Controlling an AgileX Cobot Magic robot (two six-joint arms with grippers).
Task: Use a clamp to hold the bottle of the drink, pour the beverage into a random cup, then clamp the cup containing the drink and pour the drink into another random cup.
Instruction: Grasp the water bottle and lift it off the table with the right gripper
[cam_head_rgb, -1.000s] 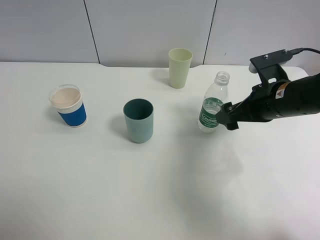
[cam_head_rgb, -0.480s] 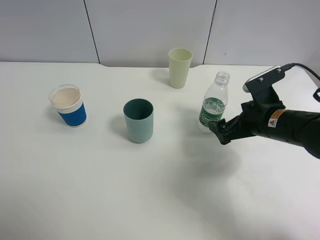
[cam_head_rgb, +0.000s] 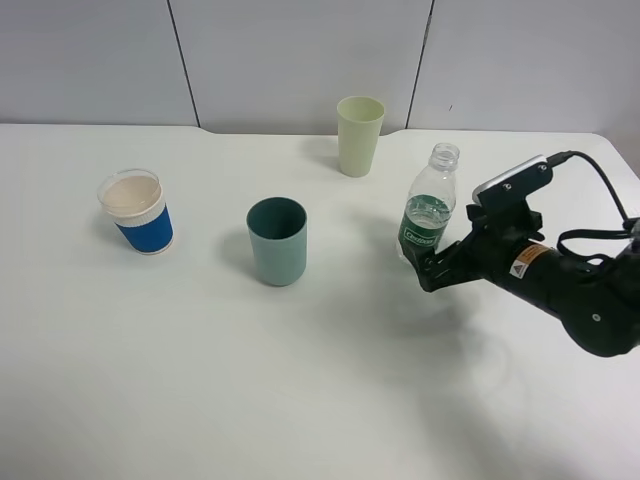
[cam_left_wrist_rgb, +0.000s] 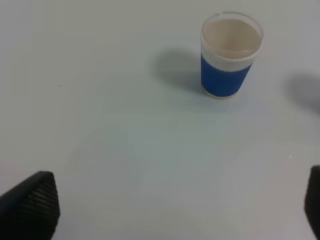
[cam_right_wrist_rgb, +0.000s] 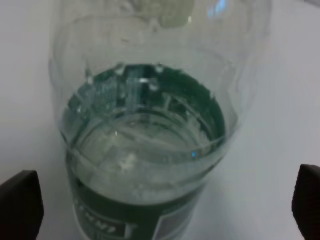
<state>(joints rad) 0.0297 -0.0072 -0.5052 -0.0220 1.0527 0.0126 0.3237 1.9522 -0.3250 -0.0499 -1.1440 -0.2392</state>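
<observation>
Three cups and one bottle stand upright on the white desk (cam_head_rgb: 300, 400). In the exterior high view the bottle (cam_head_rgb: 428, 205) is right of centre, its green label facing forward. The right gripper (cam_head_rgb: 430, 270) sits low on the desk just beside the bottle's base, reaching in from the right edge of the frame. In the right wrist view the bottle (cam_right_wrist_rgb: 145, 130) fills the middle of the frame. The right gripper (cam_right_wrist_rgb: 162, 210) has its jaws spread wide, one at each lower corner, both clear of the plastic. The clear beverage (cam_right_wrist_rgb: 140, 165) reaches about the top of the label.

The teal tumbler (cam_head_rgb: 277, 241) stands at centre left. The blue-banded cup (cam_head_rgb: 137, 211) is well apart at far left, and the pale yellow-green cup (cam_head_rgb: 359, 135) is at upper centre.

The left gripper (cam_left_wrist_rgb: 172, 205) is also wide open, holding nothing, with the blue-banded cup (cam_left_wrist_rgb: 231, 55) in the upper right of its view.
</observation>
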